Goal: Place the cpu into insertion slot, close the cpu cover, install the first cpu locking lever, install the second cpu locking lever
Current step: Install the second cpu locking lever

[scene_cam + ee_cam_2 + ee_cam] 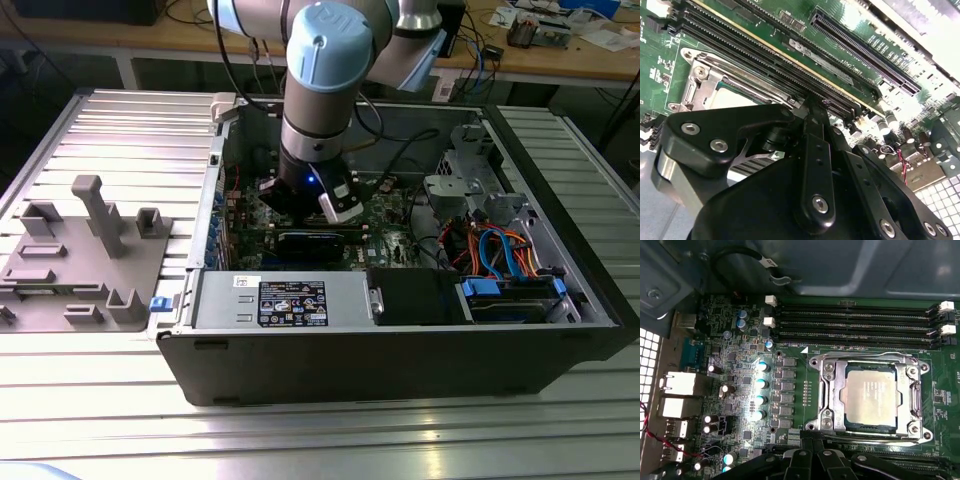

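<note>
Black gripper (812, 460) linkage, bolted with round silver screws, hangs just above the green motherboard (740, 340) in both wrist views; it is closed, and nothing visible sits in its grasp. In the exterior view the grey and pale-blue arm (320, 90) reaches straight down into the open computer case (400, 350), which lies on its side on a ribbed metal table (90, 400).

In the first wrist view the cpu (871, 394) lies flat in the insertion slot (839, 405), its dull silver-grey square top facing up and its edges squared with the socket. The cpu cover (832, 385), a thin silvery frame, lies down around the chip, whose top shows through the central window. Thin wire levers (865, 356) run along the socket's two long sides, parallel to the memory slots (855, 322). Those four long black slots stretch beside the socket, with white latches at their ends. Rows of small silver-topped capacitors (760, 390) stand beside the socket on its other side.

In the second wrist view the cover's corner (695, 75) shows beside the gripper's body (790, 200), with a long black card slot (865, 55) farther off.

Inside the case sit a metal box with a label (285, 300) and blue and orange cables (500, 250). A grey fixture plate (85, 260) rests on the table to the exterior view's left.
</note>
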